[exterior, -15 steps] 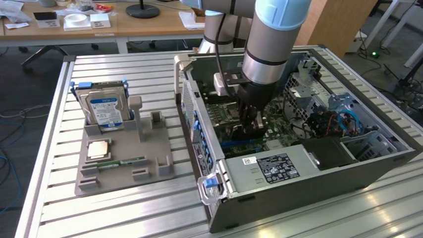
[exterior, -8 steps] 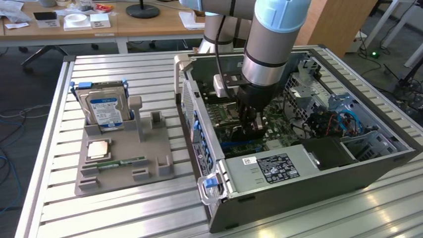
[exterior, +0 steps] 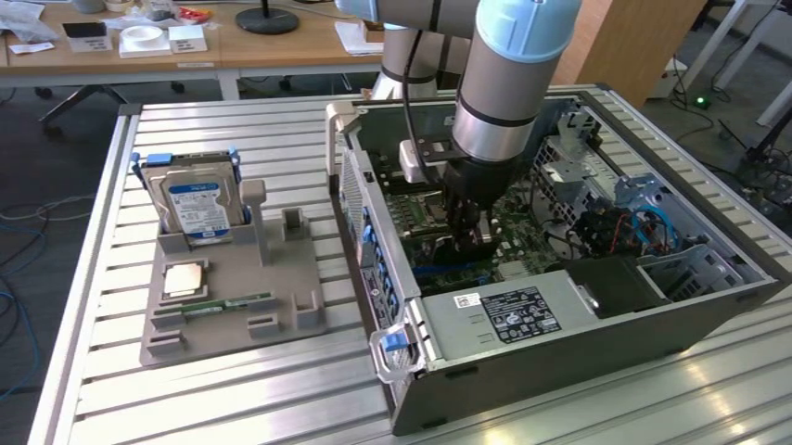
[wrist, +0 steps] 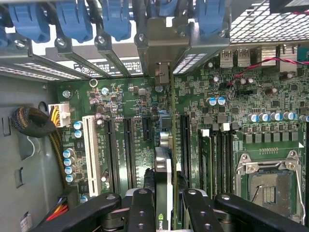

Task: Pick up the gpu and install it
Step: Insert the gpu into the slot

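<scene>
The slatted aluminium table (exterior: 248,389) carries the open dark grey metal computer case (exterior: 557,343), which lies on its side with its top face off. Its walls stand well apart from my wrist, so there is room all round it. The silver-grey power supply box (exterior: 520,315) is near on the camera side, and the drive cage (exterior: 644,199) is off to the exterior view's right. My grey and pale blue arm (exterior: 507,83) drops almost straight down into the middle of the case. Below it lies the green motherboard (wrist: 120,111), with its long black expansion slots (wrist: 128,145) running beside a white slot (wrist: 89,150). My black gripper (wrist: 166,193) is clamped on the gpu (wrist: 163,179), a thin card seen edge-on, held upright just above the slots.
</scene>
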`<state>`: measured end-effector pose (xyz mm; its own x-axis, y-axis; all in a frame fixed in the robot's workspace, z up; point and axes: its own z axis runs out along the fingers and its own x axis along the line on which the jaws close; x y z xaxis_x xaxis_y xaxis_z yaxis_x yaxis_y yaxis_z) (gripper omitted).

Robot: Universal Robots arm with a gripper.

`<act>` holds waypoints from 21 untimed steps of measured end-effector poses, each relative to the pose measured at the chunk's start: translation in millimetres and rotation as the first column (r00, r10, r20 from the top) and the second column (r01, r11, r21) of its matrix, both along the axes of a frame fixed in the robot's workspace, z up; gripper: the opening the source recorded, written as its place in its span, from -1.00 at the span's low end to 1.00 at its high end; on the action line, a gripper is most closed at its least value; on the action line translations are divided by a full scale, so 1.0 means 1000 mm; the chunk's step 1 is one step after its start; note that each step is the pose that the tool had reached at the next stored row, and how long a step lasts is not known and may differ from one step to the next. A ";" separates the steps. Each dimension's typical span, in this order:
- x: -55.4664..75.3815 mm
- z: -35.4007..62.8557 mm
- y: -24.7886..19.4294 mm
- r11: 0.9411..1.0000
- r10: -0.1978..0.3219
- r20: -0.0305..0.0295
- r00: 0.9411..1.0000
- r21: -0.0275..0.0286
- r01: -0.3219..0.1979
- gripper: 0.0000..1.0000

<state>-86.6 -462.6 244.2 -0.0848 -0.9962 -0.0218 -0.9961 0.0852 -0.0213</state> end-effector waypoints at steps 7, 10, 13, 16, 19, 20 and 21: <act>0.000 -0.0003 0.0001 1.000 0.000 0.000 1.000 0.001 0.000 -0.47; 0.000 -0.0003 0.0001 1.000 0.000 0.000 1.000 0.001 0.000 -0.47; 0.000 -0.0003 0.0001 1.000 0.000 0.000 1.000 0.001 0.000 -0.47; 0.000 -0.0003 0.0001 1.000 0.000 0.000 1.000 0.001 0.000 -0.47; 0.000 -0.0003 0.0001 1.000 0.000 0.000 1.000 0.001 0.000 -0.47; 0.000 -0.0003 0.0001 1.000 0.000 0.000 1.000 0.001 0.000 -0.47; 0.000 -0.0003 0.0001 1.000 0.000 0.000 1.000 0.001 0.000 -0.47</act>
